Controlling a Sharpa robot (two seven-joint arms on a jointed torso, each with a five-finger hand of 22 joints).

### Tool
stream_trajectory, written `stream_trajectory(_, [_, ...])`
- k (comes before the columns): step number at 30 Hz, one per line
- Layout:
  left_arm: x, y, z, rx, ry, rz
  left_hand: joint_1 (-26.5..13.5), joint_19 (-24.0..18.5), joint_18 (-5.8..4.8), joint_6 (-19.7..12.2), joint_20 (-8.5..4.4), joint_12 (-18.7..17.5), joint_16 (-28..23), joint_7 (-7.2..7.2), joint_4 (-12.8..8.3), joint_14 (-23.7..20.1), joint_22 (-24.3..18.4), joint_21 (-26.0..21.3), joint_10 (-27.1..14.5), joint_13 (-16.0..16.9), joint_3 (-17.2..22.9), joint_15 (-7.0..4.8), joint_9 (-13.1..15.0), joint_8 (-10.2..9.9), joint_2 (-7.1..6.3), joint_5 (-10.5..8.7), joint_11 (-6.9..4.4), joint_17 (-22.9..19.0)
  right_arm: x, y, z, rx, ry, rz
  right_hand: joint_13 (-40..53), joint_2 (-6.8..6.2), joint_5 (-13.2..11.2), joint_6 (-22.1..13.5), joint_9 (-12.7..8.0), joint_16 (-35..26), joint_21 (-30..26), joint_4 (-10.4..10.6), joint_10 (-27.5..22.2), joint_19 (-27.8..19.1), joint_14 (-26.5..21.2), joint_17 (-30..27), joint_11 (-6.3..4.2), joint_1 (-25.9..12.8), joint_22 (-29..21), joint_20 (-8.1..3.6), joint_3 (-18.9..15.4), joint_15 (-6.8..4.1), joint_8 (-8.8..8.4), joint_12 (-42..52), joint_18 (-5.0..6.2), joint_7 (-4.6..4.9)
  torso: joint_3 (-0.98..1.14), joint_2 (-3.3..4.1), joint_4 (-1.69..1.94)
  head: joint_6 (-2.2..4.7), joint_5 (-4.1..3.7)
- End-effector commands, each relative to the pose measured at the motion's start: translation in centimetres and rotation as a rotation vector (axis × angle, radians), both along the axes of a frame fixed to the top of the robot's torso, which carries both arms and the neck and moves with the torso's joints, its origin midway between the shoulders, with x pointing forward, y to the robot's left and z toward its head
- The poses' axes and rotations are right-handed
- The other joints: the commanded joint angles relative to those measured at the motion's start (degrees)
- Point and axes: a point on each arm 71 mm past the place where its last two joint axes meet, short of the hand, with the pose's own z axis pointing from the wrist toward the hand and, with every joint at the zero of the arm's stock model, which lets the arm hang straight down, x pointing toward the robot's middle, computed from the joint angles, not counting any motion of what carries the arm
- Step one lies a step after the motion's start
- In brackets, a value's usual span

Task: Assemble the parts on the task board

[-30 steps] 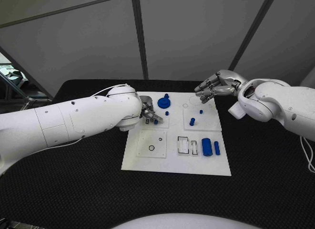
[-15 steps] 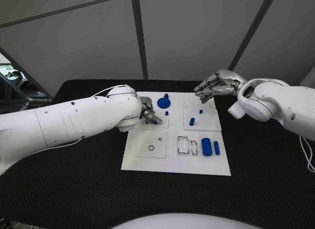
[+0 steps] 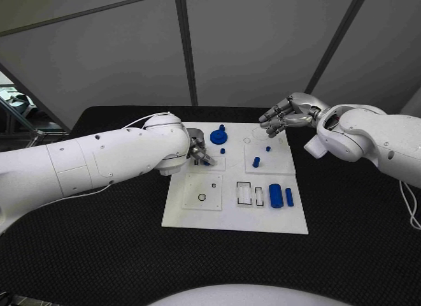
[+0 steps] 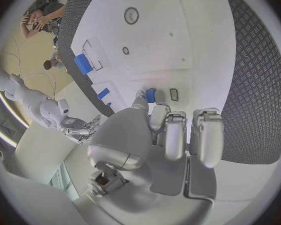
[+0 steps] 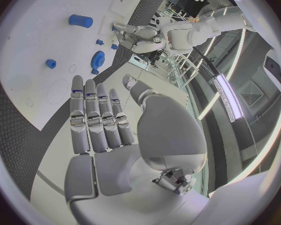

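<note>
Over the white rectangular task board point(image 3: 236, 220), the left robot hand point(image 3: 200, 152) pinches a small blue peg point(image 4: 151, 95); best lowered upright, slowly; the right robot hand point(image 3: 285, 116) hovers released.

A black table point(image 3: 100, 255) with a finely textured, mat-like surface carries the work. A white task board point(image 3: 230, 220) lies flat directly on it, near the middle and reaching towards the far edge, with bare black surface along both side edges and a wide strip along the near edge. The board is rectangular, its long sides running from the near edge towards the far edge of the table. In the left wrist view the same black surface point(image 4: 256, 85) borders the edge of the board point(image 4: 197, 30); in the right wrist view the table point(image 5: 15, 130) again adjoins the white board point(image 5: 28, 40).
</note>
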Motion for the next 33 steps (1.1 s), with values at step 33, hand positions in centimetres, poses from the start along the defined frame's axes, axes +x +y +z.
stream_trajectory(33, [0.4,1.0,2.1,-0.108,0.152,0.007,-2.9,4.5,-2.26,-1.1,0.21,-2.3,0.1,0.53,-13.6,6.0,12.7,-0.8,-1.2,-1.9,17.6,0.37,0.5,-1.9,0.01,10.47,0.44,15.1,0.3,-0.3,-0.2,-0.017,0.024,0.007,0.0,0.47,0.3,0.0,0.0,-0.1,-0.5,0.2,-0.5,0.5,-0.5,-0.2,0.12,-0.5,-0.3,0.08,-0.6,0.07,-0.15,-0.1,0.18,0.23,0.03,-0.01,-0.01,0.03,0.07])
